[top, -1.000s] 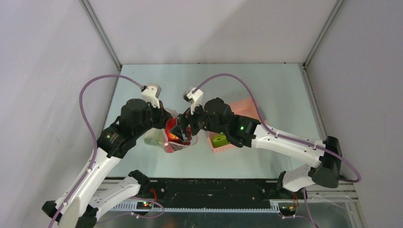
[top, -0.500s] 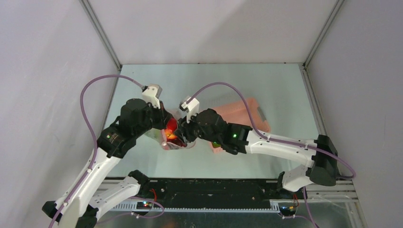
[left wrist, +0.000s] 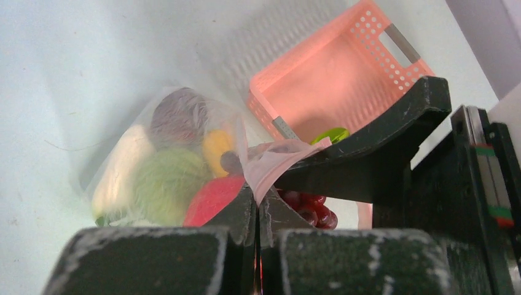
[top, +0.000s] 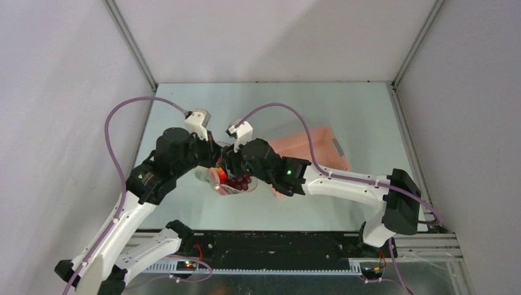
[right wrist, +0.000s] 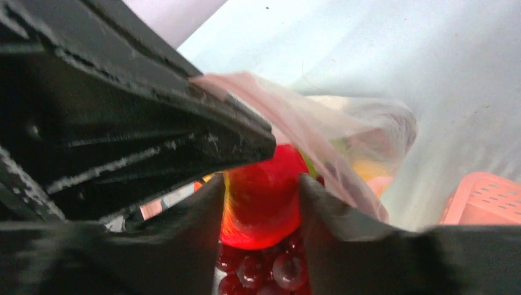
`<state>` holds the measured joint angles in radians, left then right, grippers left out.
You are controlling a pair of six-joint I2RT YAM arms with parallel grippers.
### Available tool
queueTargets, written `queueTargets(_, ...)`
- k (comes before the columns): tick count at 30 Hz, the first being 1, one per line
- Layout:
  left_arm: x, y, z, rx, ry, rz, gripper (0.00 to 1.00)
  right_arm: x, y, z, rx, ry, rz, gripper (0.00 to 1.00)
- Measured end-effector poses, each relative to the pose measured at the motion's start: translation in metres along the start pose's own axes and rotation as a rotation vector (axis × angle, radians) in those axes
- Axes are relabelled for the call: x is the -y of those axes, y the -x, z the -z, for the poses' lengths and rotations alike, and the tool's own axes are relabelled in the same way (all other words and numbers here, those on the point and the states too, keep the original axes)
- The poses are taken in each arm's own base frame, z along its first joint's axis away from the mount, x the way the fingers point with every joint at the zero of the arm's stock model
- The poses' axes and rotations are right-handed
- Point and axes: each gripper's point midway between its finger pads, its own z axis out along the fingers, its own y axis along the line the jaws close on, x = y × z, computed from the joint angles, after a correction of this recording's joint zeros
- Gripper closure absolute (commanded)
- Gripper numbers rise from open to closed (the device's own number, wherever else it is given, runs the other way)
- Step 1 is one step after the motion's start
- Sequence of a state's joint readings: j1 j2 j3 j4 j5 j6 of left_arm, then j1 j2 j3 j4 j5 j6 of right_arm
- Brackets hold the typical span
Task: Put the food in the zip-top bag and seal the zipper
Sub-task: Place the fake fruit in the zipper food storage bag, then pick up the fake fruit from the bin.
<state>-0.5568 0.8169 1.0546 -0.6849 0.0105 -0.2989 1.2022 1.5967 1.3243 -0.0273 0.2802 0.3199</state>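
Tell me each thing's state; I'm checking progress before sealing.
Bag: unsealed, mouth open, several food pieces inside.
Left gripper: shut on the bag's edge.
Right gripper: open, at the bag's mouth.
Grapes: at the bag's mouth; inside or not, unclear.
Basket: upright.
Lime-green piece: in the basket.

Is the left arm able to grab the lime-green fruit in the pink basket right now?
Probably not. The left pincer is shut on the zip-top bag edge, and the right arm sits between it and the lime-green fruit in the pink basket.
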Motion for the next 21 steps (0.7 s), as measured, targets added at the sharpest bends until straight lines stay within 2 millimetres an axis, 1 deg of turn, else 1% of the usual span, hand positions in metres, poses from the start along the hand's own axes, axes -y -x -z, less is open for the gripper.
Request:
queueTargets(1, -0.001, 0.001, 0.000, 0.004, 0.008, 0.001, 1.00, 0.000, -0.001, 0.001, -0.007, -0.001, 0.001, 0.32)
queueTargets(3, -0.005, 0.003, 0.000, 0.014, 0.031, 0.008, 1.00, 0.002, -0.004, 0.006, -0.031, 0.001, 0.020, 0.25)
queueTargets(4, -0.006, 0.003, -0.001, 0.016, 0.039, 0.011, 1.00, 0.002, -0.002, 0.012, -0.036, 0.006, 0.030, 0.22)
queueTargets(5, -0.008, 0.004, -0.001, 0.020, 0.050, 0.015, 1.00, 0.002, 0.001, 0.018, -0.036, 0.012, 0.035, 0.17)
queueTargets(6, -0.009, 0.004, -0.001, 0.022, 0.057, 0.016, 1.00, 0.001, 0.009, 0.027, -0.023, 0.025, 0.039, 0.14)
queueTargets(7, -0.011, 0.005, -0.001, 0.025, 0.067, 0.016, 1.00, 0.001, 0.019, 0.038, -0.004, 0.038, 0.040, 0.05)
queueTargets(9, -0.013, 0.005, -0.001, 0.028, 0.078, 0.017, 1.00, 0.004, 0.040, 0.063, 0.045, 0.064, 0.033, 0.01)
queueTargets(11, -0.015, 0.005, -0.001, 0.031, 0.091, 0.017, 1.00, 0.014, 0.063, 0.092, 0.106, 0.087, 0.025, 0.01)
queueTargets(13, -0.017, 0.006, 0.000, 0.034, 0.101, 0.019, 1.00, 0.035, 0.081, 0.118, 0.162, 0.078, 0.019, 0.01)
queueTargets(14, -0.018, 0.006, 0.000, 0.034, 0.103, 0.019, 1.00, 0.048, 0.086, 0.127, 0.176, 0.068, 0.022, 0.01)
queueTargets(16, -0.018, 0.006, 0.000, 0.035, 0.104, 0.019, 1.00, 0.077, 0.086, 0.135, 0.170, 0.028, 0.044, 0.01)
queueTargets(17, -0.018, 0.006, 0.000, 0.035, 0.104, 0.018, 1.00, 0.100, 0.079, 0.136, 0.138, -0.005, 0.068, 0.00)
queueTargets(18, -0.018, 0.006, -0.001, 0.034, 0.104, 0.019, 1.00, 0.117, 0.072, 0.135, 0.109, -0.034, 0.083, 0.01)
queueTargets(20, -0.018, 0.006, -0.001, 0.033, 0.104, 0.019, 1.00, 0.157, 0.051, 0.130, 0.014, -0.090, 0.107, 0.01)
queueTargets(21, -0.018, 0.006, -0.001, 0.032, 0.105, 0.019, 1.00, 0.170, 0.039, 0.125, -0.034, -0.104, 0.111, 0.02)
